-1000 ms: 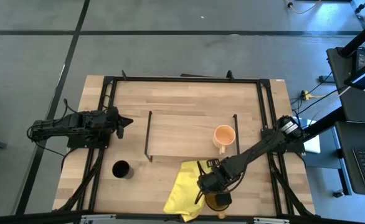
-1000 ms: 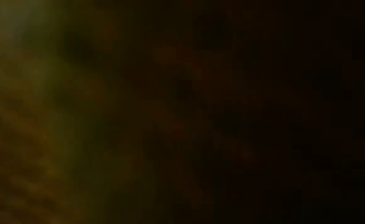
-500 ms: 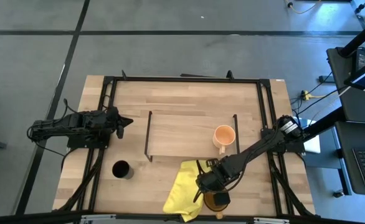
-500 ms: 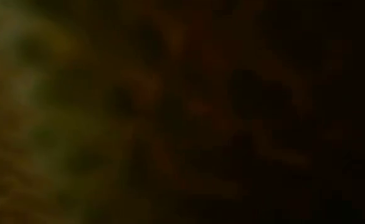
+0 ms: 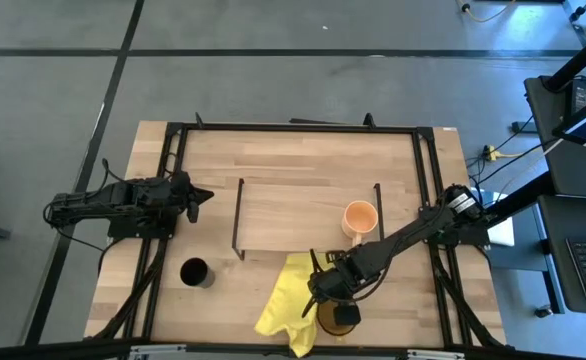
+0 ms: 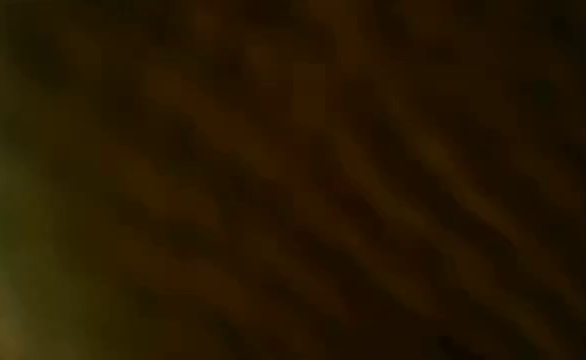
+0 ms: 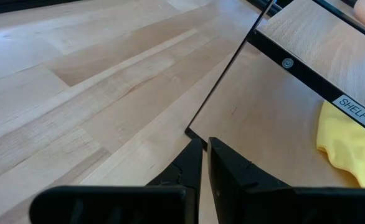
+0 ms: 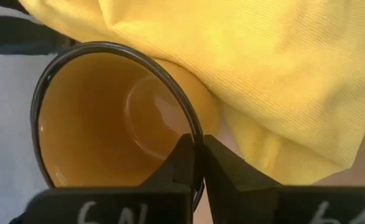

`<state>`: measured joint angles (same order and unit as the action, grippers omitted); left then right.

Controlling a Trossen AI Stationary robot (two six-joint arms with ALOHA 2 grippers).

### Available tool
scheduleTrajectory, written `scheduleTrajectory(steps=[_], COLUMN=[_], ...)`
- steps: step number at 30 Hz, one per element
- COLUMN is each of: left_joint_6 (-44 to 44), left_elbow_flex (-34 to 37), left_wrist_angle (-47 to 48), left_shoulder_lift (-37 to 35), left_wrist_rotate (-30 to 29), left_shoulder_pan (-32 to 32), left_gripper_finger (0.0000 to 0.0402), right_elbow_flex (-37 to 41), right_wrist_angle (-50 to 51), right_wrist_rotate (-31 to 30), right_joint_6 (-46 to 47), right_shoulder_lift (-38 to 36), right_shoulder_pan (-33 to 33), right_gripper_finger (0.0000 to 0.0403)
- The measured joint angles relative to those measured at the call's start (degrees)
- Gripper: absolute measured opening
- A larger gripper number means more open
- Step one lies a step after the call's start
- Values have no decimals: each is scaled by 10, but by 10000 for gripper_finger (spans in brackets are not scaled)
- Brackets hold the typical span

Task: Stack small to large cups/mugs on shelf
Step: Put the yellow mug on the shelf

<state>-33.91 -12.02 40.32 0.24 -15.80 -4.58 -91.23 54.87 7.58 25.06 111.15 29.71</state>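
Note:
The amber translucent mug (image 5: 333, 320) is near the table's near edge, against the yellow cloth (image 5: 285, 305). My right gripper (image 5: 331, 303) is over it and shut on its rim; the right wrist view looks into the mug's mouth (image 8: 108, 118). The peach-orange mug (image 5: 359, 218) stands on its base at the right end of the shelf (image 5: 293, 215). The small black cup (image 5: 194, 272) stands on the table, near left of the shelf. My left gripper (image 5: 201, 197) waits shut at the table's left, above the tabletop by the shelf's black end frame (image 7: 232, 68). My right gripper pinches the amber mug's rim (image 8: 197, 134) with one finger (image 8: 179, 163) inside the mug and the other outside. The fingers come from above, slanting from the table's right. The mug's outer side lies against the yellow cloth (image 8: 263, 74); whether its base is on the table I cannot tell.
The low view is dark and blurred, with something close in front of it. The table's near edge runs just behind the amber mug, with grey floor (image 8: 8, 124) beyond. The shelf's middle and left part (image 5: 273, 215) are bare wood.
My right gripper has gone toward the table's left with the amber mug, staying shut on its rim. The mug has pushed into the yellow cloth, whose near part has shifted left and bunched up.

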Motion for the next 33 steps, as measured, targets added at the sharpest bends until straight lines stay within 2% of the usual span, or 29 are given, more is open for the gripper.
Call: scheduleTrajectory(steps=[15, 24, 33], left_joint_6=[0, 0, 0], left_elbow_flex=[0, 0, 0], left_wrist_angle=[0, 0, 0], left_shoulder_lift=[0, 0, 0], left_wrist_rotate=[0, 0, 0], left_shoulder_pan=[0, 0, 0], left_gripper_finger=[21, 21, 21], right_elbow_flex=[-7, -78, -104], right_wrist_angle=[4, 47, 92], right_wrist_rotate=[56, 29, 27], right_joint_6=[2, -13, -17], right_shoulder_lift=[0, -1, -1], right_shoulder_pan=[-8, -17, -33], right_gripper_finger=[18, 18, 18])
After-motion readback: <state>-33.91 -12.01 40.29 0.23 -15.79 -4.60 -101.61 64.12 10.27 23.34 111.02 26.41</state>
